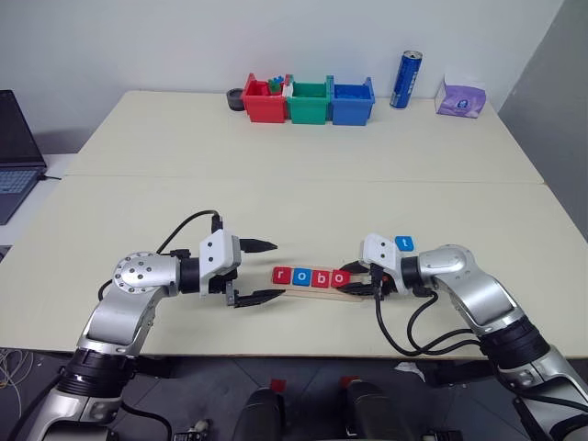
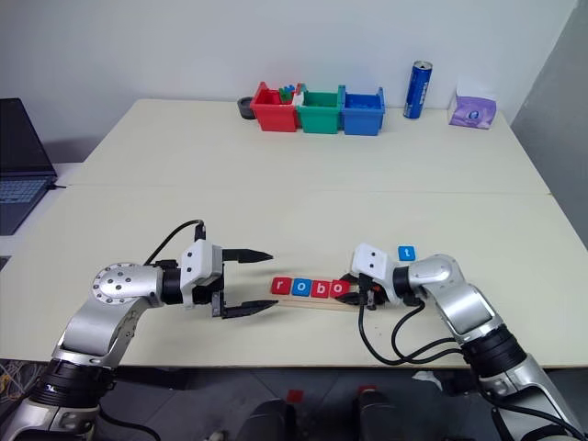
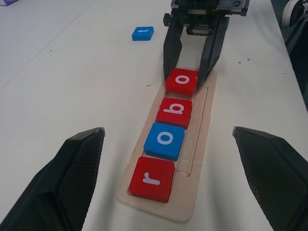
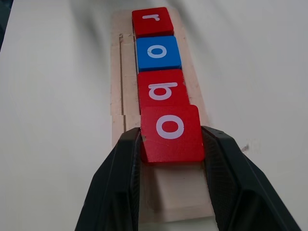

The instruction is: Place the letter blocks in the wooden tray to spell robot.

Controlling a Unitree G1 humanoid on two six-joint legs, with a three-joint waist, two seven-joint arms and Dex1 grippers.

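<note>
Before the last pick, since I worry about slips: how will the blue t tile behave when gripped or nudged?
The blue t tile looks rigid and flat, so it probably won't roll or tip. Its smooth face on the table suggests it slides when pushed. It is likely light.

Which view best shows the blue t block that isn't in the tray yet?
The left wrist view: the blue t block lies clear on the table, beside the right end effector, apart from the wooden tray. Both eye views show it small, just behind the right wrist.
</note>
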